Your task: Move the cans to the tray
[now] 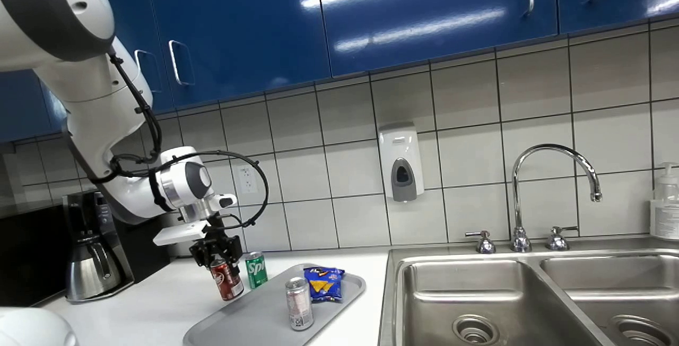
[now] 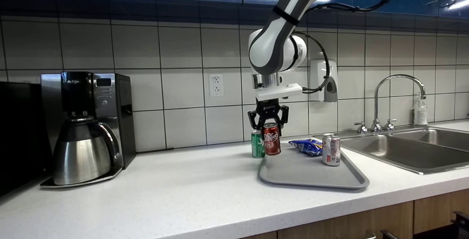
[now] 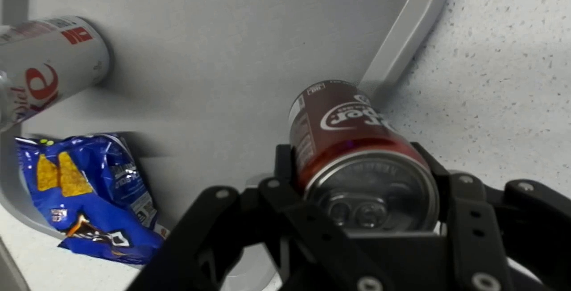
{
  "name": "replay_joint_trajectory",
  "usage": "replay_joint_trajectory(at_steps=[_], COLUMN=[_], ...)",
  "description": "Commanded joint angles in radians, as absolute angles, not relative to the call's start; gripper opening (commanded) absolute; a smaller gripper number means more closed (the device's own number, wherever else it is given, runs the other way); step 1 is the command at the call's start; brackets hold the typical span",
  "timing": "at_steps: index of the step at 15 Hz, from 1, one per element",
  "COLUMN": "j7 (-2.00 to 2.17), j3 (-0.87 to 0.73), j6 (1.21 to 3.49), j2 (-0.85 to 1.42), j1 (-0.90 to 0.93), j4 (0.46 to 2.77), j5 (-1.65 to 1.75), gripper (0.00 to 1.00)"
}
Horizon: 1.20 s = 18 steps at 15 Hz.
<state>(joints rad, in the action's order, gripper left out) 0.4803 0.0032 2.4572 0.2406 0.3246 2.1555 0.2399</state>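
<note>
Silvery can (image 2: 331, 150), blue packet (image 2: 307, 146), both on tray (image 2: 304, 175)

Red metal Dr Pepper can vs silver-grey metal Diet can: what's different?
Colour: the red can is dark red with white lettering; the silver-grey can is pale with red lettering.
Support: the red can is held in the black gripper; the silver-grey can stands upright on the flat grey tray.
Shared: both are cylindrical drink cans.

both exterior views face the tiled wall (image 2: 182, 88) across the worktop (image 2: 183, 191) from farther back, sharing tray (image 2: 300, 175) and sink (image 1: 456, 285); the wrist view looks down, close, past the fingers (image 3: 284, 164) onto the tray.
</note>
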Motion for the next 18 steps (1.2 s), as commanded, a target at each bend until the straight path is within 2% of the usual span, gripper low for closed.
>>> replay_joint_trajectory(at_steps=[1,18], j7=[0.525,0.514], j3=[0.007,0.019], j6=[2.431,2.461], j2=[0.204,0.212], j1=[0.295,0.247], j4=[2.194,2.266], j5=[0.278,0.202], gripper=[0.38,0.38])
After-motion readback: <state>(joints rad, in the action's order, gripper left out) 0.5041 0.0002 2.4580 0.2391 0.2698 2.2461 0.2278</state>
